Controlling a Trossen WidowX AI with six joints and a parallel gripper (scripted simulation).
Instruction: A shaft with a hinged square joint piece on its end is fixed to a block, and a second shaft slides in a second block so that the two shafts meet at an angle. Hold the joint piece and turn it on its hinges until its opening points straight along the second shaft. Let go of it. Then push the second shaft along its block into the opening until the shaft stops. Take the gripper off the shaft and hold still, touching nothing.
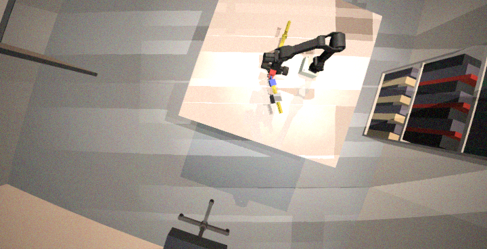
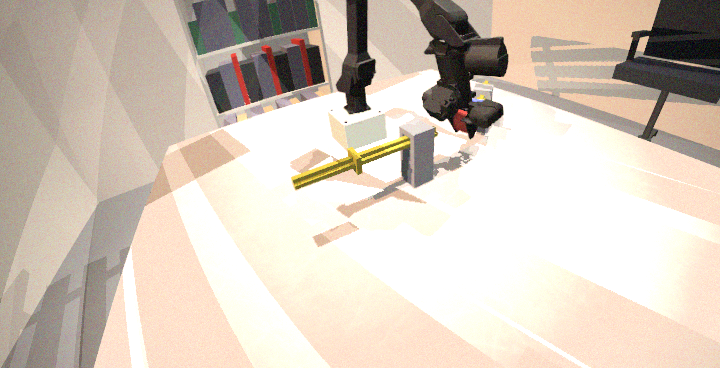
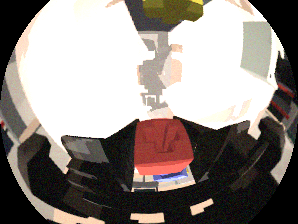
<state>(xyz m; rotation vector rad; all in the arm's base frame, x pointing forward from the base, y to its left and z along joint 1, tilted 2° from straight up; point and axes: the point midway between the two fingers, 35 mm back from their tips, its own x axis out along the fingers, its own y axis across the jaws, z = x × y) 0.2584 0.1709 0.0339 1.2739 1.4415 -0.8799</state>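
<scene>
My gripper (image 3: 164, 155) is shut on the red joint piece (image 1: 272, 73) (image 2: 460, 120) (image 3: 163, 140). A blue hinge part (image 1: 272, 82) (image 3: 171, 177) sits between the red piece and the fixed yellow shaft (image 1: 279, 107), which passes through its block (image 1: 277, 97) (image 2: 483, 91). The second yellow shaft (image 1: 288, 26) (image 2: 322, 170) (image 3: 173, 10) runs through a grey block (image 2: 423, 159) and has a collar on its far part. Its near end shows just past that block, apart from the red piece. The fingers and arm hide part of the joint; its opening's exact direction cannot be told.
The arm's pale base box (image 1: 308, 69) (image 2: 363, 129) stands on the table (image 1: 316, 138) (image 2: 282, 310), to one side of the shafts. The arm reaches over the second shaft's block in the top view. Shelves (image 1: 402, 110) (image 2: 252, 47) and a chair (image 2: 670, 75) stand beyond the table.
</scene>
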